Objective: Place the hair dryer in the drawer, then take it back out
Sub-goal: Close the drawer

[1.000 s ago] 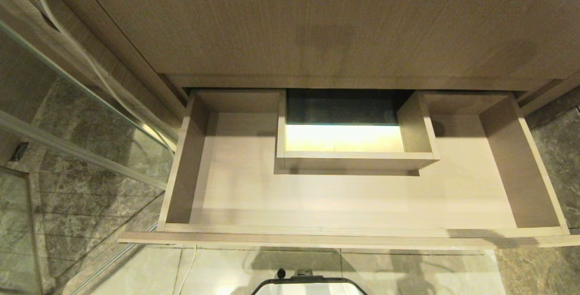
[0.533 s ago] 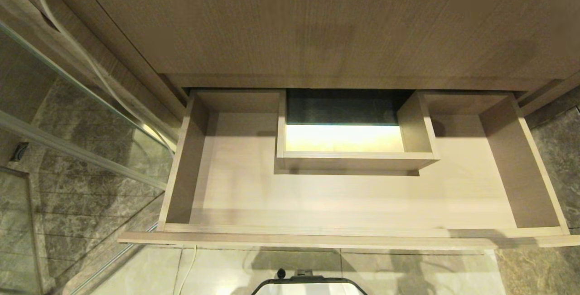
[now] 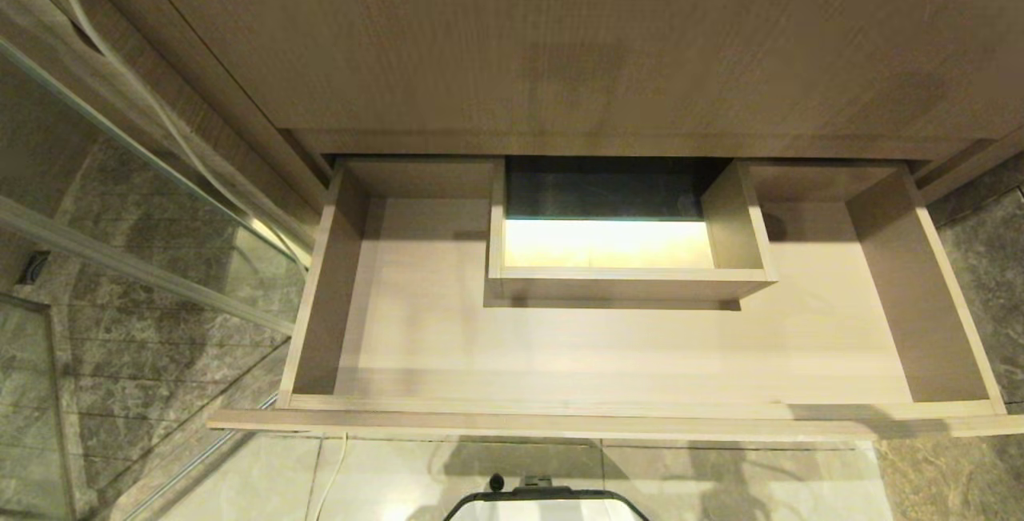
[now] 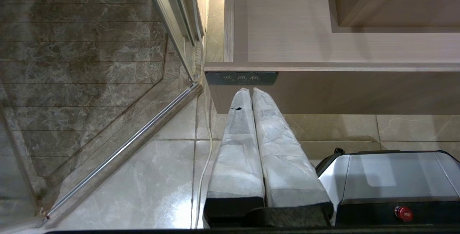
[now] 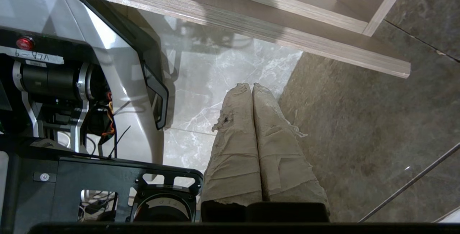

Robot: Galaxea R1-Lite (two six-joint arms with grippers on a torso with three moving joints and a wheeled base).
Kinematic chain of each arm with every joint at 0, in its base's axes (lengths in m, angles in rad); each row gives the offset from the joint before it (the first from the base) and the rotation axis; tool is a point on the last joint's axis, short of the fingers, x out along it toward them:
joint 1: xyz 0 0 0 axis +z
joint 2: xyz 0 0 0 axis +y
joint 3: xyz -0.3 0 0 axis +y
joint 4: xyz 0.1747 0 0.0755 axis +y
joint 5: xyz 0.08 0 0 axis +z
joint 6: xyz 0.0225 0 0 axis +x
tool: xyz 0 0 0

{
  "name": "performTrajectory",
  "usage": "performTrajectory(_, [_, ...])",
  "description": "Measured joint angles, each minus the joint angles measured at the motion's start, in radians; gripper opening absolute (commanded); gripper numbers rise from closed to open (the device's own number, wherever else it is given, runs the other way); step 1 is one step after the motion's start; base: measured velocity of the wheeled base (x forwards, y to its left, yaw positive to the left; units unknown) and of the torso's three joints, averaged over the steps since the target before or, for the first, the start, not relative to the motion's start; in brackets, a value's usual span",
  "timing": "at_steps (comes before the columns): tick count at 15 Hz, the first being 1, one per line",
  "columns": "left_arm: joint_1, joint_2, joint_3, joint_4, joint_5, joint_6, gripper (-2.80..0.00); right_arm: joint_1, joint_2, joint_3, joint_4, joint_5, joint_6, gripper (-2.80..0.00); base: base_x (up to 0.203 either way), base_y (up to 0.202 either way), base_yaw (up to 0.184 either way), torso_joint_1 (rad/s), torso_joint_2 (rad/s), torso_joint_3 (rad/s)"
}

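Observation:
The drawer point(image 3: 608, 413) is pulled out wide under the vanity, light wood, with nothing lying on its floor and a boxed cutout point(image 3: 632, 281) at mid-back. No hair dryer shows in any view. My left gripper point(image 4: 250, 91) is shut and holds nothing, low in front of the drawer's front point(image 4: 359, 90), just below its dark label point(image 4: 241, 78). Over the floor by the drawer's right front corner point(image 5: 395, 69), my right gripper point(image 5: 251, 86) is shut too, with nothing in it. Neither arm appears in the head view.
A glass shower partition point(image 3: 144, 209) with a metal floor rail point(image 4: 125, 147) stands to the left. A white cord point(image 4: 205, 162) runs down over the pale floor tiles. My own base point(image 3: 544, 503) sits just before the drawer front. Dark stone floor point(image 5: 359, 137) lies to the right.

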Motion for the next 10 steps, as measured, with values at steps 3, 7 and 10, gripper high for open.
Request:
performTrajectory(3, [0.000,0.000,0.000,0.000,0.000,0.000,-2.80,0.001,-0.001,0.000,-0.010,0.000,-0.002,-2.80,0.000,0.000,0.000,0.000,0.00,0.000])
performTrajectory(7, [0.000,0.000,0.000,0.000,0.000,0.000,-2.80,0.003,-0.004,-0.001,-0.010,0.000,-0.021,-2.80,0.000,0.000,0.000,-0.043,0.06,0.018])
performTrajectory(10, [0.000,0.000,0.000,0.000,0.000,0.000,-2.80,0.004,-0.009,0.002,-0.014,0.000,-0.021,-2.80,0.000,0.000,0.000,-0.197,0.32,0.138])
